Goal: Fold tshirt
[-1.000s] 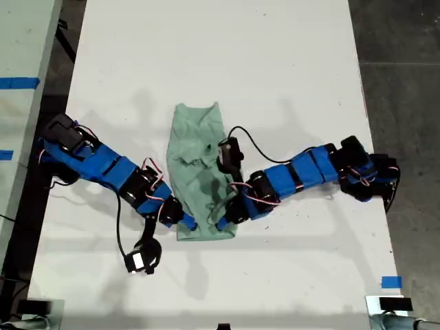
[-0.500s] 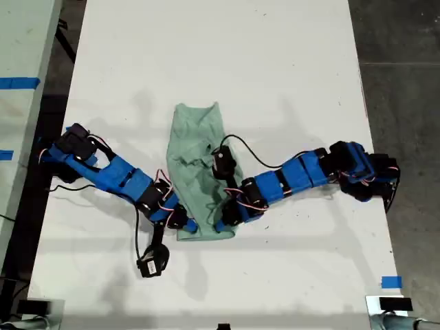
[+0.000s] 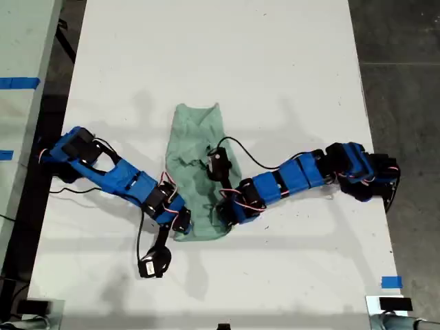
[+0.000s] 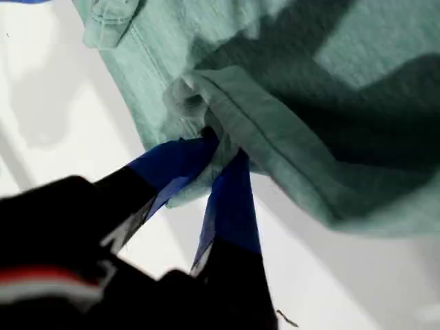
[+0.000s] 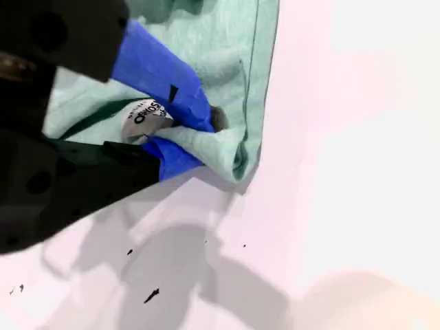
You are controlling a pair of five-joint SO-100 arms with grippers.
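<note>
Midway down the counter [image 3: 275,69] the tshirt [image 3: 196,151] lies in a narrow strip, with bare white surface open all round it, widest toward the far edge. An arm reaches in low from each long side to the strip's near end. My first gripper [image 4: 220,148] pinches a bunched hem; my second gripper [image 5: 199,134] is clamped on a folded corner.

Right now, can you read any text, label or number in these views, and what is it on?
"SOHO", roughly, since it is blurred: on the white label sewn in the tshirt, beside my second end effector.
Smaller print above it on the same label: too small to read.
Exterior view and first wrist view: no readable text.
</note>
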